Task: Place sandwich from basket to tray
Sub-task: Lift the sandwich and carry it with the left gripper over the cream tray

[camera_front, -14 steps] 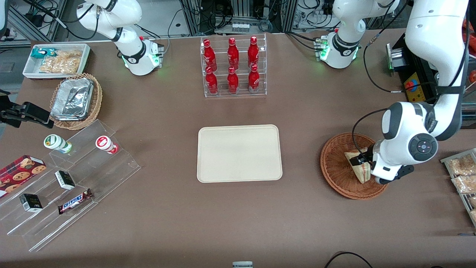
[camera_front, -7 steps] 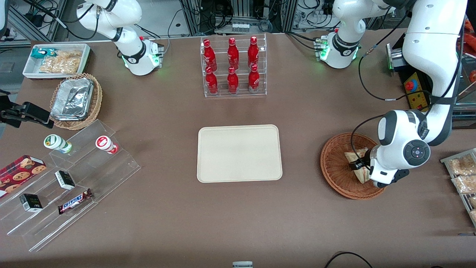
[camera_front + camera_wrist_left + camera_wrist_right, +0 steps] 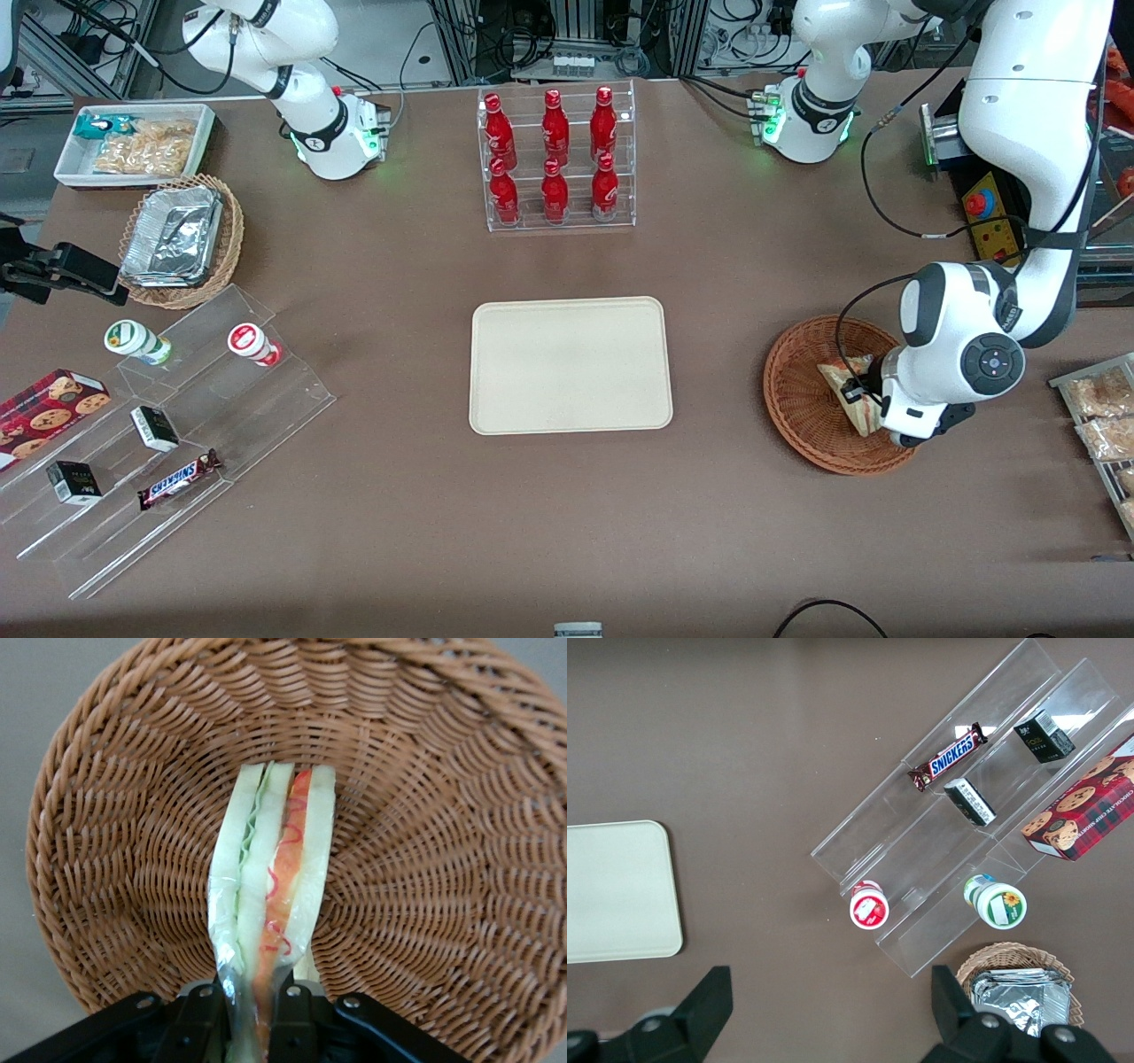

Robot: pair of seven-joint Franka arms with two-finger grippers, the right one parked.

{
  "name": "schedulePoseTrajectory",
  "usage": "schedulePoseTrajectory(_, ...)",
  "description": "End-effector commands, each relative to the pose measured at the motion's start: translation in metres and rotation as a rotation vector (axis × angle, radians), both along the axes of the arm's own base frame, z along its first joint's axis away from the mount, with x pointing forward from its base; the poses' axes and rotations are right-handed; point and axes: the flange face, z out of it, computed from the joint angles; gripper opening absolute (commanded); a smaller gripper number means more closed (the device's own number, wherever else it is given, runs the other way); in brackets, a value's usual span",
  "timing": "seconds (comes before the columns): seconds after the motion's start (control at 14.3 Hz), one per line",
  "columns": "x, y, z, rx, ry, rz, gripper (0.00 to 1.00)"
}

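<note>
The sandwich (image 3: 849,390), a wrapped wedge of pale bread with red and green filling (image 3: 272,895), stands on its edge inside the reddish-brown wicker basket (image 3: 802,399) toward the working arm's end of the table. My gripper (image 3: 861,392) is down in the basket and shut on the sandwich; its black fingers (image 3: 297,1020) clamp the wrapped bread from both sides. The basket's woven wall (image 3: 115,859) surrounds it. The cream tray (image 3: 570,365) lies flat at the table's middle, apart from the basket; its corner shows in the right wrist view (image 3: 620,895).
A clear rack of red bottles (image 3: 555,159) stands farther from the camera than the tray. Bagged snacks (image 3: 1103,416) lie beside the basket at the table's edge. Acrylic steps with snacks (image 3: 168,425), a tan basket with foil containers (image 3: 177,237) and a white bin (image 3: 133,143) sit toward the parked arm's end.
The arm's wrist moved down into the basket; the gripper, wide open before, has now closed on the sandwich.
</note>
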Motion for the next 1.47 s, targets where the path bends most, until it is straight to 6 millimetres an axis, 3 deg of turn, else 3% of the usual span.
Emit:
schedulePoseTrajectory(0.0,0.007,-0.015,0.042,0.012,-0.037,0.027,0.13)
schedulePoseTrajectory(0.14,0.005,-0.054,0.080,0.011,-0.030,-0.017,0.13)
schedulePoseTrajectory(0.28,-0.004,-0.108,0.109,0.025,-0.038,-0.004,0.14)
schedulePoseTrajectory(0.56,-0.039,-0.249,0.125,0.041,-0.079,0.015,0.14)
schedulePoseTrajectory(0.84,-0.066,-0.352,0.103,0.040,-0.085,0.065,0.14)
schedulePoseTrajectory(1.05,-0.074,-0.414,0.076,0.053,-0.120,-0.028,0.15)
schedulePoseTrajectory(1.19,-0.077,-0.441,0.057,0.061,-0.145,-0.111,0.15)
schedulePoseTrajectory(1.4,-0.089,-0.464,0.046,0.019,-0.140,-0.260,0.16)
